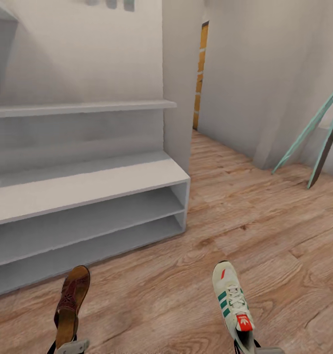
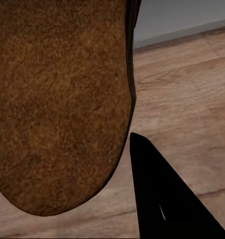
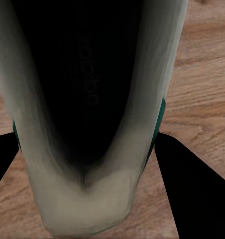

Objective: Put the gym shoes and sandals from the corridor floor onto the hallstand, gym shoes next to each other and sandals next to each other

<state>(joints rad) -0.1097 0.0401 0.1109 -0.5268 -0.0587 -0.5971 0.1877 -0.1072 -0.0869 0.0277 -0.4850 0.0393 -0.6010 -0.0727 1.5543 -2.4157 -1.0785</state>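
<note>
One dark reddish-brown sandal (image 1: 72, 300) with a tan footbed hangs toe-forward over the corridor floor (image 1: 245, 216), my left gripper (image 1: 68, 345) shut on its heel end. The left wrist view shows its brown sole (image 2: 57, 99) close up beside one black finger (image 2: 162, 199). A white gym shoe (image 1: 230, 300) with green stripes and a red tongue label is held the same way, heel in my right gripper (image 1: 248, 347). Its dark inside (image 3: 87, 89) sits between two black fingers (image 3: 192, 189). The pale-grey hallstand (image 1: 88, 184) stands ahead left, its two shelf rows bare. The other shoe and sandal are out of view.
A white wall panel (image 1: 179, 88) rises at the hallstand's right end. Beyond it, a narrow passage leads to an orange strip (image 1: 201, 73). Teal and brown poles (image 1: 314, 128) lean against the right wall. Wood floor stretches open between me and the hallstand.
</note>
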